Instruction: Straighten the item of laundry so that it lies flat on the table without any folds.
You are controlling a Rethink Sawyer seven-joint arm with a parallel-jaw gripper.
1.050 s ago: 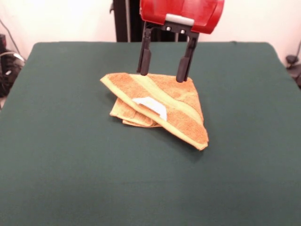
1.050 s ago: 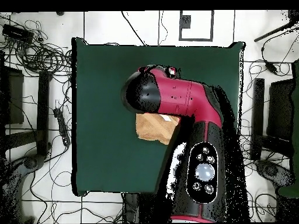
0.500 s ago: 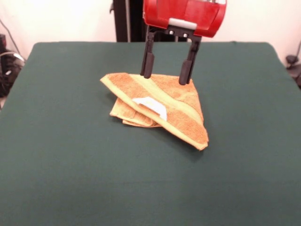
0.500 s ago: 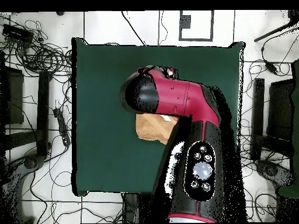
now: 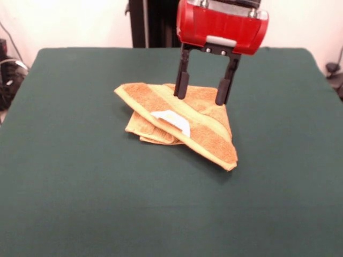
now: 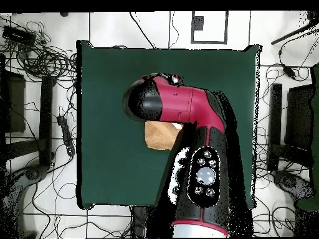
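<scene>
Tool above folded towel
The tool (image 5: 205, 94) hangs with its fingers spread wide, holding nothing; the folded orange towel (image 5: 182, 126) lies bunched well below its tips on the green tabletop (image 5: 80, 187).

Your front view faces the table (image 5: 80, 203) from its near side, fairly close and angled downward. Your overhead view looks straight down from higher up, turned half round. Both share the table.

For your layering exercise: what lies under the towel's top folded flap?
Under the top flap of the towel, more folded layers of it show at the front-left, resting on the table. Anything deeper is covered.
</scene>
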